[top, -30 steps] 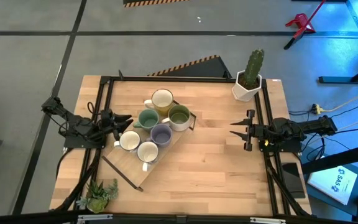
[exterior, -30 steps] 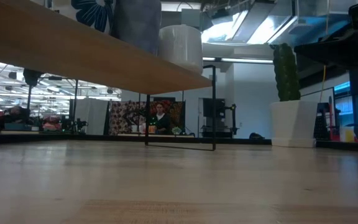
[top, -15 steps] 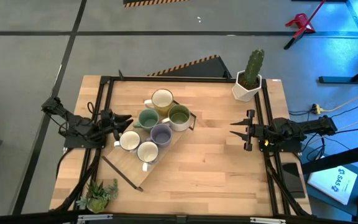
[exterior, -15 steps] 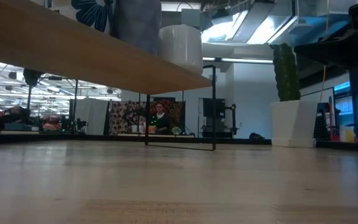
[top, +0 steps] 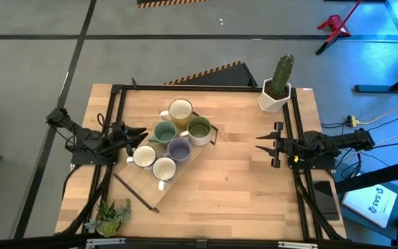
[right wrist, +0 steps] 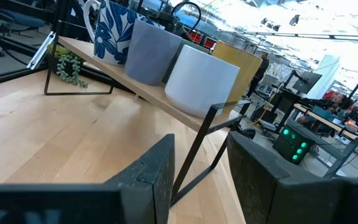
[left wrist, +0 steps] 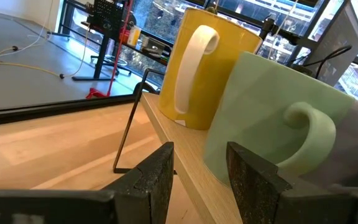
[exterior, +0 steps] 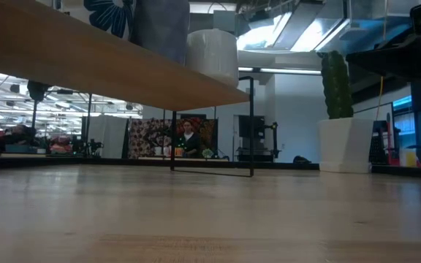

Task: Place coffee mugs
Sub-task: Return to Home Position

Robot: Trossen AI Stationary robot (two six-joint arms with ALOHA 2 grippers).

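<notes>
Left gripper (top: 141, 134) is held up at the table's (top: 240, 187) left edge, just beside the shelf (top: 146, 188). Its jaws are parted a little with nothing between them. Through that gap its wrist camera looks at a yellow mug (left wrist: 207, 68) and a pale green mug (left wrist: 272, 124), side by side on the board. Right gripper (top: 260, 142) waits by the right rail, likewise parted and empty, well apart from the shelf.

From overhead you can count all six coffee mugs (top: 144, 157) clustered on the slanted shelf and see into them, one with an olive-green inside, but the outer walls are hidden. The side views supply those. The right wrist camera picks out a flowered mug (right wrist: 114, 34) with a blue print, a lavender mug (right wrist: 148, 50) next to it, then a white mug (right wrist: 201, 78), with the yellow one behind. The table-height camera sees the shelf's underside, its thin black legs and the lower parts of three mugs along the edge.

A cactus (top: 282, 72) in a white hexagonal pot (top: 273, 99) stands at the far right corner, and a small succulent (top: 109, 218) at the near left corner. Neither is near the grippers. Far back in the room a person (exterior: 188, 139) is visible under the shelf.

Compared with a second ago, nothing has shifted: both arms and every mug are where they were.
</notes>
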